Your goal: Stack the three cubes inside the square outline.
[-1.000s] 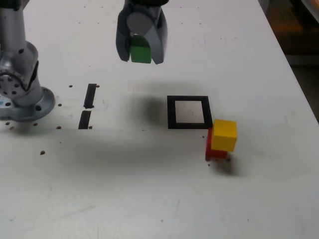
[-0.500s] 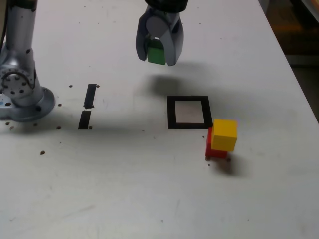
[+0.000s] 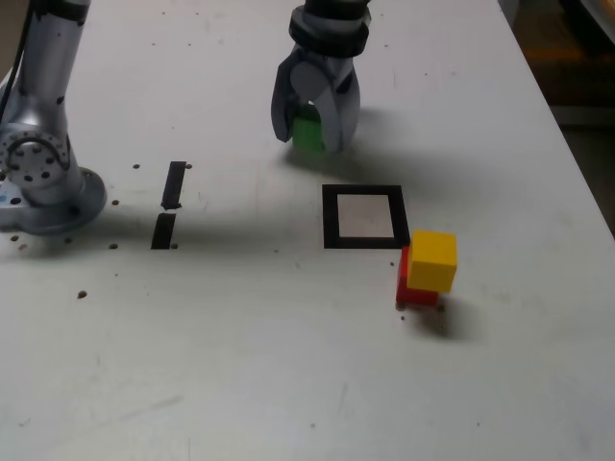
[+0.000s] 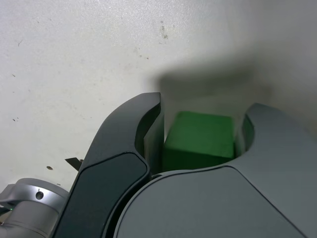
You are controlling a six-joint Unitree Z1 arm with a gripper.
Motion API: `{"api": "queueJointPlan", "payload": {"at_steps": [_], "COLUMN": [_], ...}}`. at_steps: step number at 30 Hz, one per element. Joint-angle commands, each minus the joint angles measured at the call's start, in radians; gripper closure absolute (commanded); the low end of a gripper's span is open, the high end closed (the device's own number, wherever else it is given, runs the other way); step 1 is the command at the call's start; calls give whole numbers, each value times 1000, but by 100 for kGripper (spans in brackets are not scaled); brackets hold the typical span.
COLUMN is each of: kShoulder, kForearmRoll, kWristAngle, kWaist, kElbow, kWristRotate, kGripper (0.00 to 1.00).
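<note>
Cubes number three on the desk (image 3: 288,365), and none of them is inside the square outline (image 3: 362,217) yet, so as far as these views show the stacking proper has not begun. The green cube (image 3: 307,133) sits between the jaws of the gripper (image 3: 314,134), low at the desk and beyond the outline as the exterior view shows it, near it but clearly apart. In the wrist view the green cube (image 4: 199,140) has a thin dark gap on each side between it and the gripper (image 4: 200,130) jaws, so the jaws look narrowly parted and not pressing; I cannot tell for certain whether the cube is released. The yellow cube (image 3: 432,260) rests on the red cube (image 3: 408,285), just beside the outline's near corner on the exterior view's right, outside the tape. By my judgement all three cubes remain to be placed and stacked inside the frame.
</note>
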Motion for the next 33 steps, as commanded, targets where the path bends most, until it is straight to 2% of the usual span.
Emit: {"api": "queueJointPlan", "payload": {"at_steps": [1, 4, 7, 12, 17, 23, 33], "kShoulder": [1, -6, -23, -88, -188, -276, -308], "kForearmRoll": [-4, -9, -19, -26, 19, 86, 146], "kWristAngle": [-2, -5, -7, -10, -25, -53, -63], "kWaist": [1, 1, 1, -7, -40, -123, -316], "kElbow": [6, 10, 21, 41, 41, 21, -55], "kWristRotate": [2, 3, -3, -27, -75, -170, -353], "kGripper": [19, 10, 6, 4, 4, 4, 4]}}
